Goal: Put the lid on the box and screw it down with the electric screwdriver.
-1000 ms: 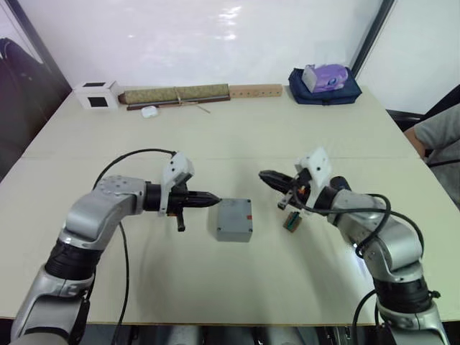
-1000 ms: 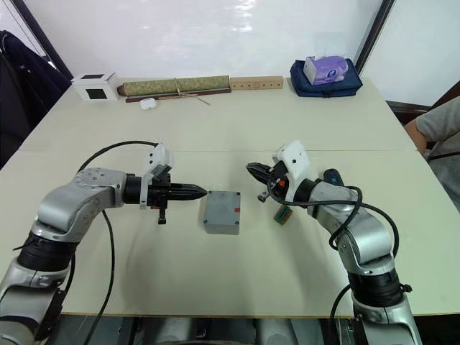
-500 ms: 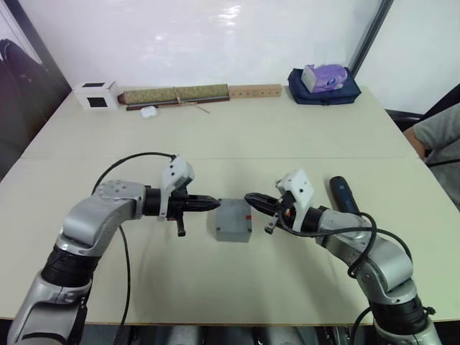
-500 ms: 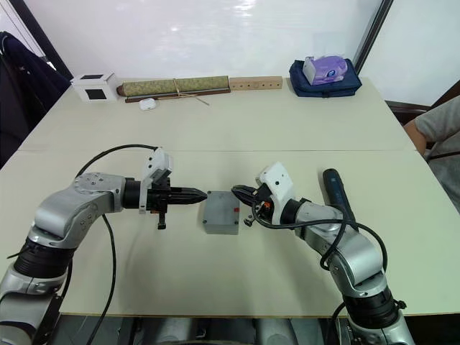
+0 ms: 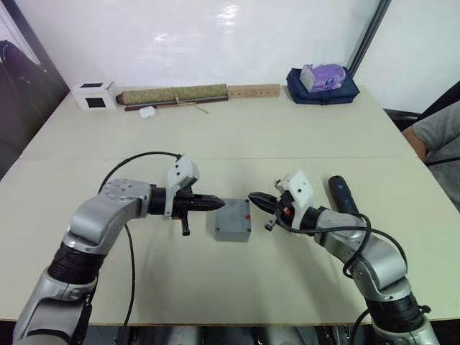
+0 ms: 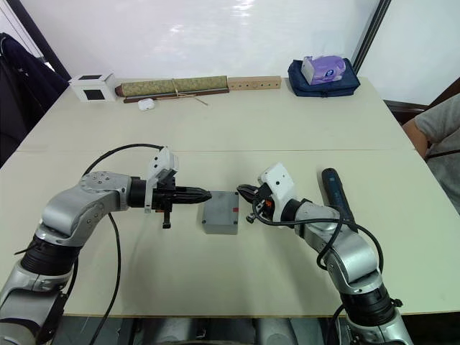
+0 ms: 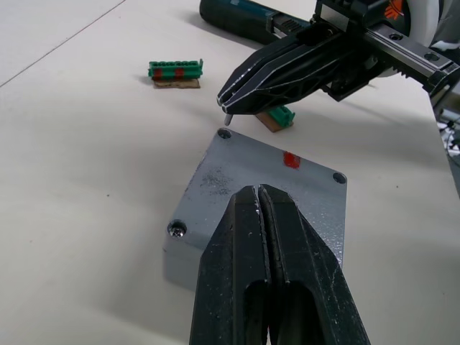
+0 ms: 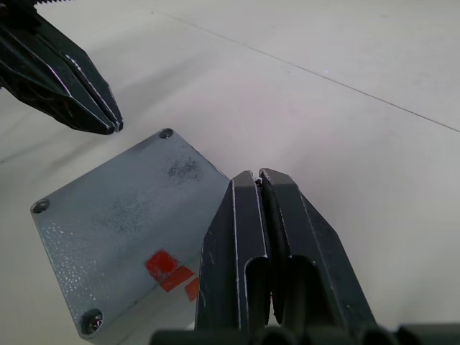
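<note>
Grey box (image 5: 233,220) with lid (image 7: 277,188) on, my left pincer (image 5: 218,203) and right pincer (image 5: 253,198) both pressed closed at its opposite sides, the left empty, the right holding a small screw, electric screwdriver (image 5: 339,195) lying on the surface (image 5: 287,129)

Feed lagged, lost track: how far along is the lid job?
Done: the lid sits on the box. In hand: left pincer and right pincer, both shut, flank it, the right's tip over a corner hole. Left: the electric screwdriver lies ungripped on the table, so screwing down remains.
</note>
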Robot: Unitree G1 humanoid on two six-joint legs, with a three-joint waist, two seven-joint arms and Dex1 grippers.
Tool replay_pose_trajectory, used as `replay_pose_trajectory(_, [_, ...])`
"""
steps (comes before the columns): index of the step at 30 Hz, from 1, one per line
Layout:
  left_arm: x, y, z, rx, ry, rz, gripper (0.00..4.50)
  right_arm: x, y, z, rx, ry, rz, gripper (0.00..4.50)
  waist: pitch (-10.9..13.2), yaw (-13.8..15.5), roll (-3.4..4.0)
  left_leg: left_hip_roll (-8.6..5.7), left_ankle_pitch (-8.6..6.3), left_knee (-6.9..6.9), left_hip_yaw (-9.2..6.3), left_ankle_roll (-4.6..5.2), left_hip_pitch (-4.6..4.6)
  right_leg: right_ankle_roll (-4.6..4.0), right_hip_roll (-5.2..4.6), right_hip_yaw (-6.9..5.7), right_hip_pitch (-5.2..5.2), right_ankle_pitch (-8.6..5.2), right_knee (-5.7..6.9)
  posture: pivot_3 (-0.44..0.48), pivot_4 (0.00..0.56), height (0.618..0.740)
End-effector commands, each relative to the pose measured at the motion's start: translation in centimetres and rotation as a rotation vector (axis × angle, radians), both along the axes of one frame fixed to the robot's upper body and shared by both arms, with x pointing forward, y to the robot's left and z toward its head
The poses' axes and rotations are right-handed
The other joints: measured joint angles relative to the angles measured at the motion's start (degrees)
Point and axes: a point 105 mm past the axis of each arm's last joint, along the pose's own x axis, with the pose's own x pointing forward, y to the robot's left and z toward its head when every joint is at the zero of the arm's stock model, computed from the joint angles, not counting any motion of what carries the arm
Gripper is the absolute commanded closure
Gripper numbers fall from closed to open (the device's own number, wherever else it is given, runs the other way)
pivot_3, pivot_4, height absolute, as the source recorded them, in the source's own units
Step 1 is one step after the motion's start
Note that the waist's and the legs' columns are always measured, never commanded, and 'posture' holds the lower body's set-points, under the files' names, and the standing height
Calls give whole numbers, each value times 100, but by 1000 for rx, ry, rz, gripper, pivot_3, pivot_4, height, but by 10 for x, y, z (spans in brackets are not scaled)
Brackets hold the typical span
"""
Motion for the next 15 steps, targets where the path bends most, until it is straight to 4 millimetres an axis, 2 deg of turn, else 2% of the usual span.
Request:
replay_pose_trajectory(1, [0, -1, 6, -1, -41, -8, 4500, -3, 7, 12, 31, -44, 28, 4485, 0, 1, 0, 0, 0, 0, 0, 0, 0, 0, 0, 0, 0, 0, 0, 0, 150, 740])
replay_pose_trajectory(7, [0, -1, 6, 2, -43, -8, 4500, -3, 8, 13, 30, -47, 32, 4485, 0, 2, 0, 0, 0, 0, 0, 0, 0, 0, -1, 0, 0, 0, 0, 0, 150, 740])
replay_pose_trajectory(15, [1, -2, 7, 6, -48, -9, 4500, -2, 10, 1, -15, -20, 40, 4485, 0, 0, 0, 0, 0, 0, 0, 0, 0, 0, 0, 0, 0, 0, 0, 0, 150, 740])
